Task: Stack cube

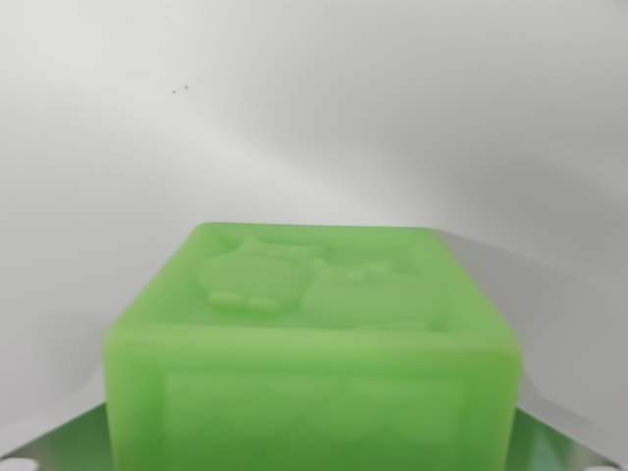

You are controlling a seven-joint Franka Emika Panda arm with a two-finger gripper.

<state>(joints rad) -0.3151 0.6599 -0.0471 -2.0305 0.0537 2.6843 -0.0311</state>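
We saw a green cube [312,368] filling the lower middle of the wrist view, very close to the camera and cut off by the bottom edge. It was translucent, bright green, with softly rounded edges. Its upper face carried a raised relief inside a shallow frame: two rounded animal-like figures side by side, the one on the wrist view's left slightly farther back, the other nearer and lower. We could not make out what creatures they were. The face toward the camera also had a recessed panel with a faint scalloped pattern, blurred by nearness.

At the bottom corners, on either side of the cube, we saw grey metallic pieces [44,446] touching or just beside its lower flanks. They seemed to belong to the gripper, but so little of them showed that we could not tell how far apart its fingers stood, nor whether they had hold of the cube.

Behind and around the cube lay a plain white surface [294,118], evenly lit, with a soft grey shadow to the right and a few tiny dark specks [181,90] toward the upper left. We could not tell whether the cube rested on this surface or hung above it.
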